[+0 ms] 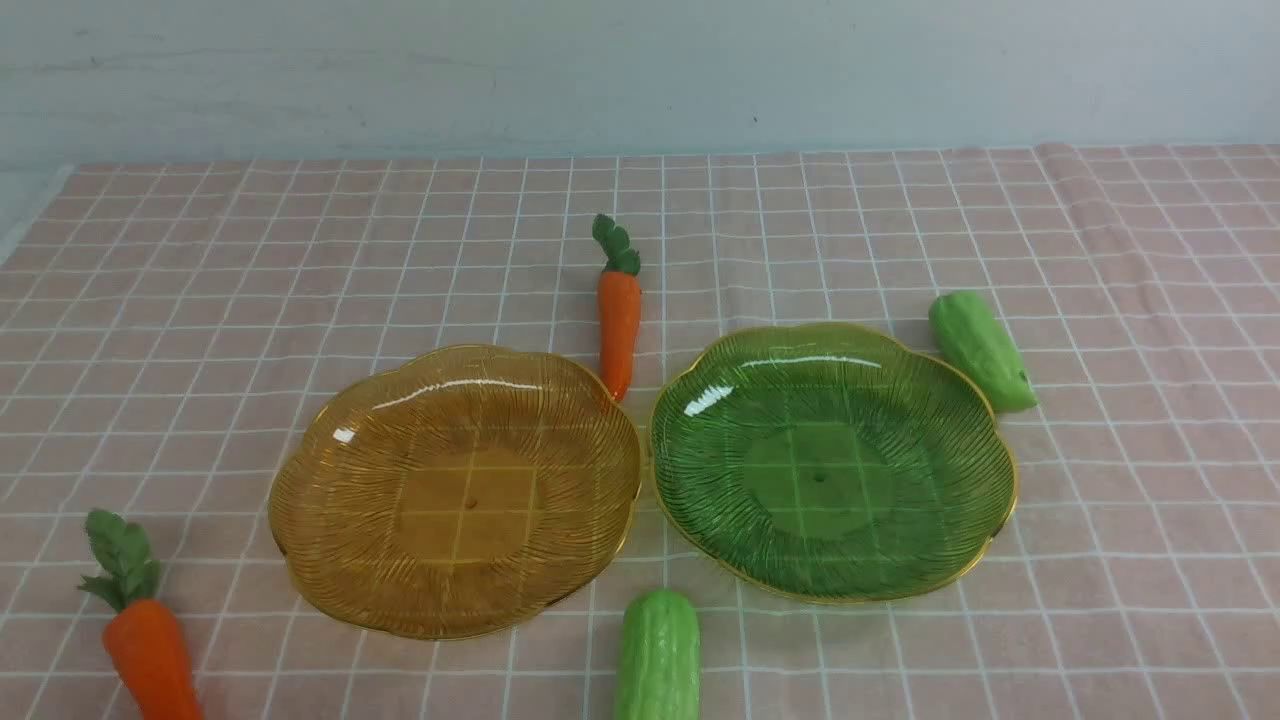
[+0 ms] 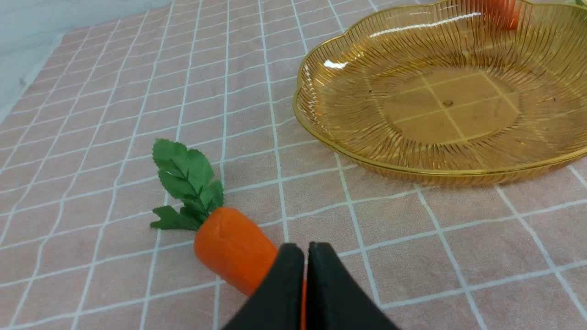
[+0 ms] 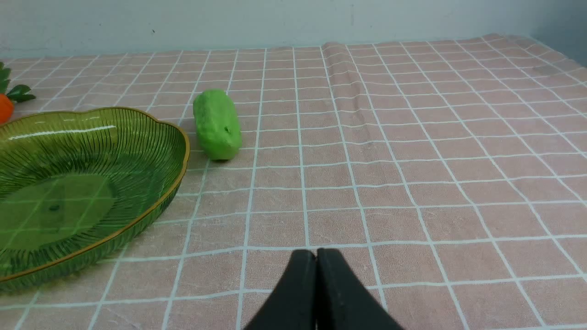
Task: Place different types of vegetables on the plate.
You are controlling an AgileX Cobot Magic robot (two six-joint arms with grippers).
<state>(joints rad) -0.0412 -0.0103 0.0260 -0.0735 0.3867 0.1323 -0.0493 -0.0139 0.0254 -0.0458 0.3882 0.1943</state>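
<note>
Just starting: the left gripper [image 2: 306, 256] and right gripper [image 3: 316, 261], both closed and empty, must spread apart to grab the lower-left carrot [image 1: 150, 650].

Pink checked tablecloth [image 1: 200, 300]; pale wall [image 1: 640, 70] behind.

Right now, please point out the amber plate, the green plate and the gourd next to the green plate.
amber plate [image 1: 460, 500]: front view, bare middle of its floor.
green plate [image 1: 825, 480]: front view, bare middle of its floor.
gourd [image 1: 982, 350]: front view, middle of its body.
</note>
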